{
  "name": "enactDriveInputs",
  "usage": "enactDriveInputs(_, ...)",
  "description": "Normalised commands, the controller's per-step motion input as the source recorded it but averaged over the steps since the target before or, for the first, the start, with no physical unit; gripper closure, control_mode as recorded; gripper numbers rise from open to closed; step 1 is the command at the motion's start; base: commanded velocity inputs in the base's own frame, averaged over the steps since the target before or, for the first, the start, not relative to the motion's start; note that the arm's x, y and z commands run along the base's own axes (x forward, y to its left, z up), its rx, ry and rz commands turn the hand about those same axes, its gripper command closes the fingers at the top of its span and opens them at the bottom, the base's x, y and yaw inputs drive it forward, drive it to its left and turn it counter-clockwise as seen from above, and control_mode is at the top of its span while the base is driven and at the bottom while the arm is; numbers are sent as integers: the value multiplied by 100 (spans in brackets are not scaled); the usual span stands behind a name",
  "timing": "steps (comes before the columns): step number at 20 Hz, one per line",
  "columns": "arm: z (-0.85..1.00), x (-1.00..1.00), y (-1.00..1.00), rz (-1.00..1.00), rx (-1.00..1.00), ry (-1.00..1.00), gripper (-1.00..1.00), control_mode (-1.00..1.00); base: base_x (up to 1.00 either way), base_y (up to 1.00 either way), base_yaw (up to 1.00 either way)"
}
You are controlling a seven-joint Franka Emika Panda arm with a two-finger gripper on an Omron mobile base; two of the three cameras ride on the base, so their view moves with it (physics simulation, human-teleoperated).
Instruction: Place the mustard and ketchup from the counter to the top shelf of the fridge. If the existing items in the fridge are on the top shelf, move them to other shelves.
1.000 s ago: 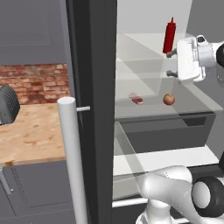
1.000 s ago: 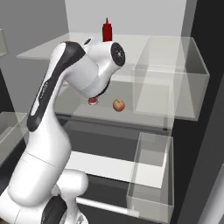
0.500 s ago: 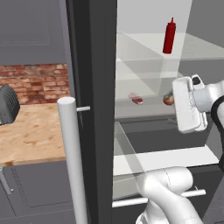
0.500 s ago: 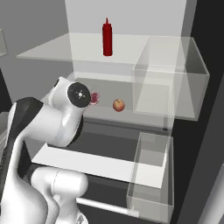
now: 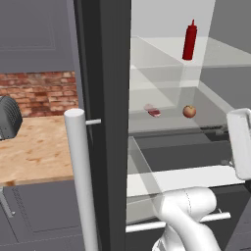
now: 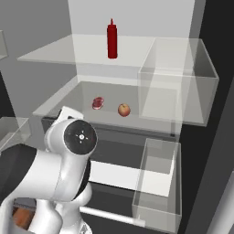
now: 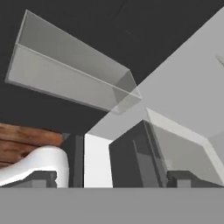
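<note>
Since the ketchup (image 6: 112, 38) is already standing upright on the top shelf (image 6: 59, 52) of the fridge (image 5: 103, 73), the bottle that matters now is the mustard, and I can't spot it in any of these shots. What I can see of the counter (image 5: 34, 147) is off to the left of the open fridge, past the door handle (image 5: 81, 181), so my guess is the mustard sits somewhere that way, out of frame.

So the whole next move turns on direction: the arm is tucked low in front of the fridge, and the hand has to swing away from the shelves, left toward the counter.

Gripper (image 7: 111, 177) jaws are spread wide, nothing between them, both tips at the bottom of the hand view.

Meat (image 6: 98, 103) and apple (image 6: 124, 109) sit near each other on the shelf below the top one, so nothing needs shuffling there as far as I can judge.
</note>
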Motion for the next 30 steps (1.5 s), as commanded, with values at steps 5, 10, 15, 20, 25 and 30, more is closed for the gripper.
enactDriveInputs(5,0,0,0,0,0,0,-100,100,-100,-22,0)
enactDriveInputs(10,0,0,0,0,0,0,-100,100,-100,40,1)
enactDriveInputs(15,0,0,0,0,0,0,-100,100,-100,100,13)
enactDriveInputs(20,0,0,0,0,0,0,-100,100,-70,100,20)
enactDriveInputs(25,0,0,0,0,0,0,-100,100,42,100,4)
enactDriveInputs(30,0,0,0,0,0,0,-100,100,100,100,-2)
